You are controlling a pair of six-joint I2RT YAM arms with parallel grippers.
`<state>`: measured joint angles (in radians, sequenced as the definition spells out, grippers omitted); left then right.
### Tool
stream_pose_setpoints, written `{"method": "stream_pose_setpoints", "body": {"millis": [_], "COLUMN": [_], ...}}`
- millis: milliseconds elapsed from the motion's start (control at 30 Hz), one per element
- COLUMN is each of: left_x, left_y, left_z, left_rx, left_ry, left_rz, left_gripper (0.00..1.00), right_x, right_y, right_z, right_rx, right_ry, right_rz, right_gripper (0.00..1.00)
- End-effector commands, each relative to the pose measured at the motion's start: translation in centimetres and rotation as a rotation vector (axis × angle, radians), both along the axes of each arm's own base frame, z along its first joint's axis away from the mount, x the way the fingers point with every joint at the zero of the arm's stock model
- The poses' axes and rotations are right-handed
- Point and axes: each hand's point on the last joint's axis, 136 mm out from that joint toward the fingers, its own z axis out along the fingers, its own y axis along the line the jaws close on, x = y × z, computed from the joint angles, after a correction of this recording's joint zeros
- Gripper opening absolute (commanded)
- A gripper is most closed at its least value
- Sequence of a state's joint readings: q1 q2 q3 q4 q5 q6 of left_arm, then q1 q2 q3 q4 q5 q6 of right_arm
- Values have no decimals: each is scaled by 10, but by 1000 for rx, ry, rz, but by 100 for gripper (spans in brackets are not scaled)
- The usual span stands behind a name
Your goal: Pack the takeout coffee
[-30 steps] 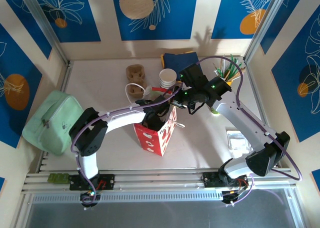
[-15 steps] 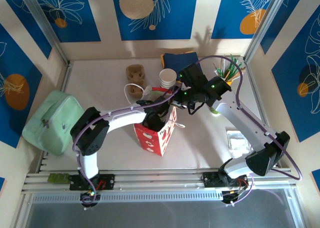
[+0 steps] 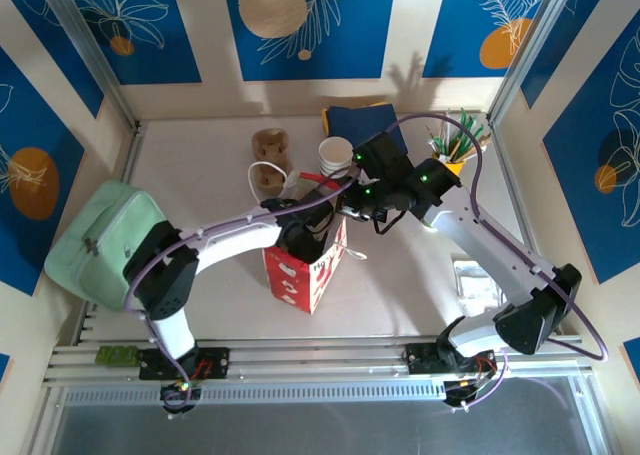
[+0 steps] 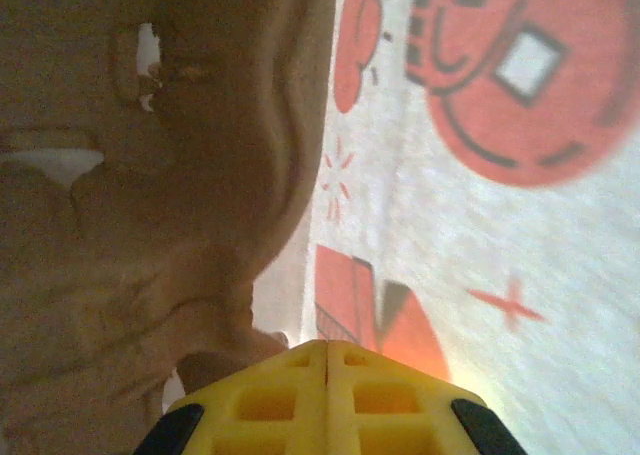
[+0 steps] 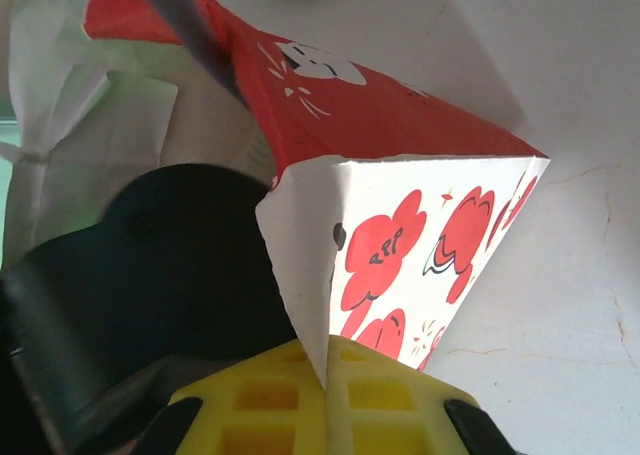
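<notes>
At the middle of the pale table (image 3: pixel 200 190) stands a red-and-white paper bag with a red flower print (image 3: pixel 300 280), its mouth open upward. The left arm reaches down into the bag. In the left wrist view, the left gripper (image 4: pixel 327 347) has its yellow fingers pressed flat together with nothing visible between them. A brown moulded pulp form (image 4: pixel 150 225) lies just beside it, and the bag's inner wall is on the other side. The right gripper (image 5: pixel 328 363) is clenched on the bag's white printed top edge, with the paper running straight down into the seam between its fingers. The takeout coffee cup with lime-green sides (image 3: pixel 431 223) is almost wholly hidden under the right arm, just right of the bag. Only a sliver of green shows, and whether it stands upright cannot be told. Behind the bag are a brown pulp cup carrier (image 3: pixel 272 160), a stack of lidless white-rimmed paper cups (image 3: pixel 335 155) and a dark blue folded cloth (image 3: pixel 362 118). A mint-green zipped pouch (image 3: pixel 100 240) lies at the table's left edge.
</notes>
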<state>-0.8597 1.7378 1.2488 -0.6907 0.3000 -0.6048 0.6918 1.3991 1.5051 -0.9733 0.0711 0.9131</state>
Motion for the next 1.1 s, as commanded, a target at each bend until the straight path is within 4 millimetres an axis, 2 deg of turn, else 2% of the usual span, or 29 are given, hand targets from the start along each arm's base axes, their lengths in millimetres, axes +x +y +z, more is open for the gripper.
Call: {"method": "stream_pose_setpoints", "body": {"millis": [0, 267, 433, 500, 867, 967, 1067], "left_x": [-4, 0, 4, 4, 0, 0, 3], "left_y": [11, 13, 11, 10, 7, 11, 23], "left_z": [19, 52, 87, 100, 144, 168, 198], "left_rx": [4, -44, -121, -154, -281, -323, -357], "left_ry": [-26, -88, -150, -169, -217, -268, -351], "left_rz": [38, 70, 94, 96, 101, 111, 136], "left_gripper": [7, 7, 8, 12, 14, 15, 21], "right_x": [-4, -7, -7, -8, -7, -8, -7], "right_y": [-3, -10, -13, -14, -13, -14, -12], "right_z": [9, 8, 7, 7, 10, 8, 10], "right_rx": [28, 5, -13, -12, -10, -14, -7], "right_ry": [-32, -41, -49, -48, -56, -57, -67], "right_rz": [1, -3, -7, -8, -5, 5, 22], "right_gripper": [0, 0, 0, 0, 0, 0, 0]}}
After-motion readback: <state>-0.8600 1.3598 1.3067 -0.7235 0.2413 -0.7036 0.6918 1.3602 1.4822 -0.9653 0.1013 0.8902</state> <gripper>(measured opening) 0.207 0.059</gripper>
